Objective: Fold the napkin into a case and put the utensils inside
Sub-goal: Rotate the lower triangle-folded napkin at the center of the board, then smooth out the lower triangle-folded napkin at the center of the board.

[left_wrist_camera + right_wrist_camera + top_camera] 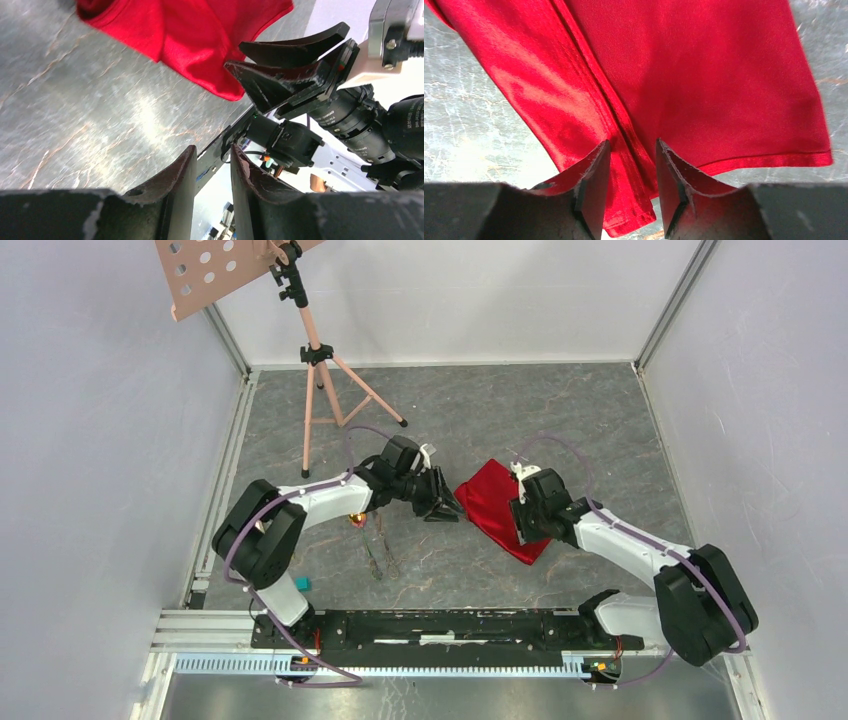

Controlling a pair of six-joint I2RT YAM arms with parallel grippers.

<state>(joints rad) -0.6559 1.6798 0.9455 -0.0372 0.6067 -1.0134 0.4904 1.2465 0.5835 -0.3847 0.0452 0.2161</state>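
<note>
At the far left, a pink tripod stand (318, 370) carrying a perforated board (215, 270) is set on the grey marbled worktop (560, 410), well apart from the cloth. Nearer the bases, a small teal block (302, 583) is seen just beside the left arm's shoulder. The utensils (380, 552), thin dark pieces, are laid on the bare worktop below the left forearm, near it but apart from the napkin; they are too small for details to be made out. The left tool (443, 505) (210, 170) is held just beside the napkin's left edge, its jaws kept at a narrow gap with nothing between them. The napkin (490, 502) (190, 40) (704, 75) is spread at the middle of the worktop, folded over lengthwise, with a hemmed edge and a raised fold line shown in the right wrist view. Its right part is covered by the right tool (522, 525) (232, 55) (631, 190), which is set at a narrow gap astride that fold; whether the cloth is pinched cannot be told. The path between utensils and napkin is crossed by the left tool.
</note>
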